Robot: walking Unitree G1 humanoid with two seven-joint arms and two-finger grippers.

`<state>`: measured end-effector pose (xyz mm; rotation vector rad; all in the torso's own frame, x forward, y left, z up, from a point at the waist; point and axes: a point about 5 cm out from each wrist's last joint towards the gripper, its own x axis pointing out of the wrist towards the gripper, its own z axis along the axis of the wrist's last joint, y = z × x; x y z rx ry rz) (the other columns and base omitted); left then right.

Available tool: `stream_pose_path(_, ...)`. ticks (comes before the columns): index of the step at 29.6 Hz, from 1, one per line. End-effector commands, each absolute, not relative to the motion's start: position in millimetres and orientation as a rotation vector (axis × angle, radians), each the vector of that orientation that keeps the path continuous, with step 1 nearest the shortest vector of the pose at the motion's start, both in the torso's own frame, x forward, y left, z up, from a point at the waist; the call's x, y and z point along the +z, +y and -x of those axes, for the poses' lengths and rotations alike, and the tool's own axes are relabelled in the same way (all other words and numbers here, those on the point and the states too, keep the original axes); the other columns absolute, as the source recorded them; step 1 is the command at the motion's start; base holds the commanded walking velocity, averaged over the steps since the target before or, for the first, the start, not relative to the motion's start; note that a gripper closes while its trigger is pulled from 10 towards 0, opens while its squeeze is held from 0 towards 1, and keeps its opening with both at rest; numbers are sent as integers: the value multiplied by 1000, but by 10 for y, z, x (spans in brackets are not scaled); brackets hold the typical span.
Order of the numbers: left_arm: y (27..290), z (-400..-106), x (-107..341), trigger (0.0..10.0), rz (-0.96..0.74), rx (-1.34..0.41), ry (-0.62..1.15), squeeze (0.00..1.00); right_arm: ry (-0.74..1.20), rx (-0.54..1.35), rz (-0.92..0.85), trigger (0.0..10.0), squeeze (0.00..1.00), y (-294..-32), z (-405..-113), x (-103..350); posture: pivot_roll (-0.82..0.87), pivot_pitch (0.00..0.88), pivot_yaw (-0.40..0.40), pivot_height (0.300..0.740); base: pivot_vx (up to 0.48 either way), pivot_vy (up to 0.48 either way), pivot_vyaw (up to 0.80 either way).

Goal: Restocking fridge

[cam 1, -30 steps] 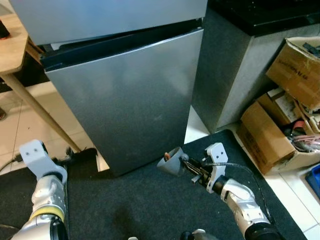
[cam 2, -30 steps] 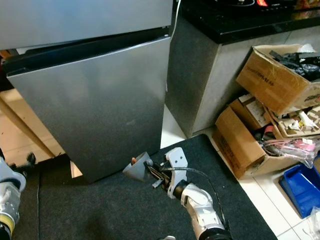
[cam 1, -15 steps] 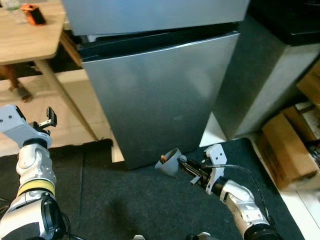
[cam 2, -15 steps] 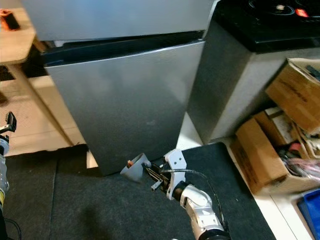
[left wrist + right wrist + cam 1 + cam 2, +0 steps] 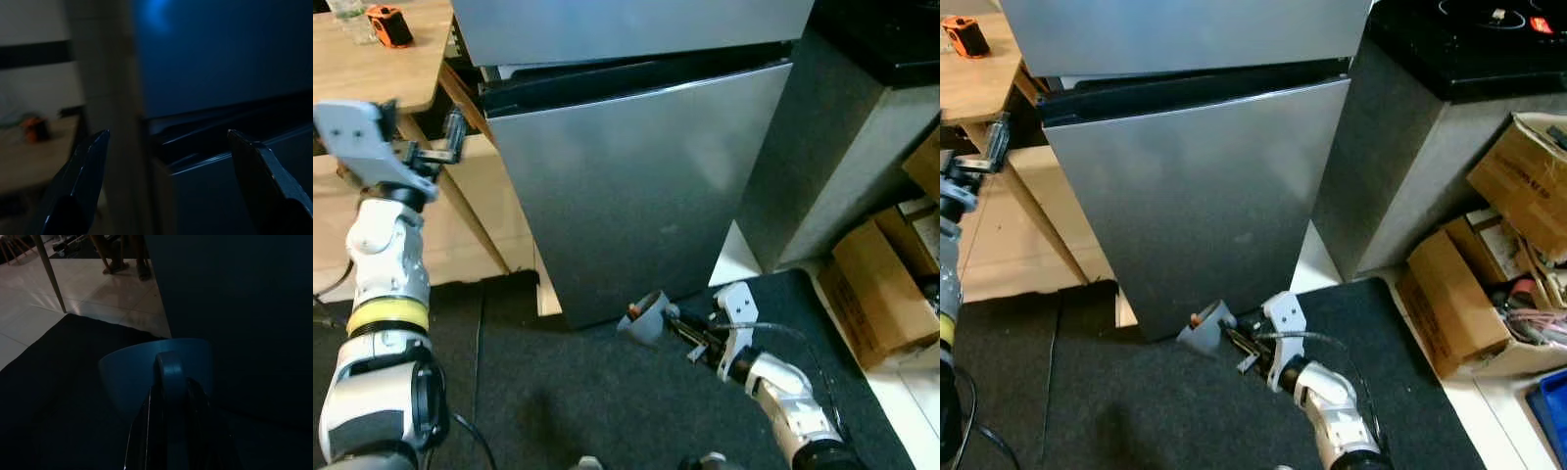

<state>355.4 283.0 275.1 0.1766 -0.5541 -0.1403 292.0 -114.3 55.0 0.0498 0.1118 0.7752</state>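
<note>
The silver fridge stands in front of me, its lower door [image 5: 636, 186] slightly ajar under a dark gap [image 5: 626, 76] below the upper door. My left gripper [image 5: 457, 132] is raised at the fridge's left edge, level with that gap. In the left wrist view its fingers [image 5: 83, 186] are spread wide; the left gripper [image 5: 167, 132] is open and faces the gap. Low by the fridge's bottom edge, my right gripper [image 5: 677, 326] is shut on the handle of a grey-blue cup [image 5: 644, 320]. The cup [image 5: 142, 372] tilts toward the door and has a small orange spot at its rim.
A wooden table [image 5: 372, 73] with an orange item [image 5: 389, 24] stands left of the fridge. A grey counter [image 5: 842, 147] is to the right, with open cardboard boxes [image 5: 1459, 304] and a blue bin [image 5: 1552, 416] beside it. I stand on a black mat [image 5: 558, 392].
My left arm has risen from low at my side to the height of the gap between the doors. The camera has swung left. The right gripper still holds the cup in the same place.
</note>
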Motion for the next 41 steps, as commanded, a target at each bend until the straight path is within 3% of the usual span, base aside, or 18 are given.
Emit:
stream_pose_path(1,2692,-3561,2872,10000,-273,-257,-562,0,99,775,-50,10000,0,-1135,-2910,555,-60,167,8,740,0,0,400)
stream_pose_path(6,2613,-3645,2965,10000,-457,-361,-484,0,113,765,-45,10000,0,-1133,-2909,535,-59,170,11,740,0,0,0)
stream_pose_path(8,2698,-3701,2973,10000,-584,-313,-391,0,110,759,-48,10000,0,-1128,-2909,537,-61,176,15,740,0,0,0)
stream_pose_path(12,2736,-3725,2996,10000,-634,-290,-347,0,107,757,-55,10000,0,-1125,-2898,538,-61,181,17,740,0,0,0)
stream_pose_path(20,2631,-3868,3117,10000,-852,-257,-247,0,107,746,-68,10000,0,-1116,-2756,499,-75,260,34,740,0,0,0)
stream_pose_path(32,2289,-4000,3289,10000,-989,-300,-269,0,119,728,-65,10000,0,-1176,-2601,486,-113,335,41,740,0,0,0)
stream_pose_path(41,2144,-4072,3265,10000,-1070,-328,-213,0,119,708,-47,10000,0,-1241,-2563,546,-133,339,46,740,0,0,0)
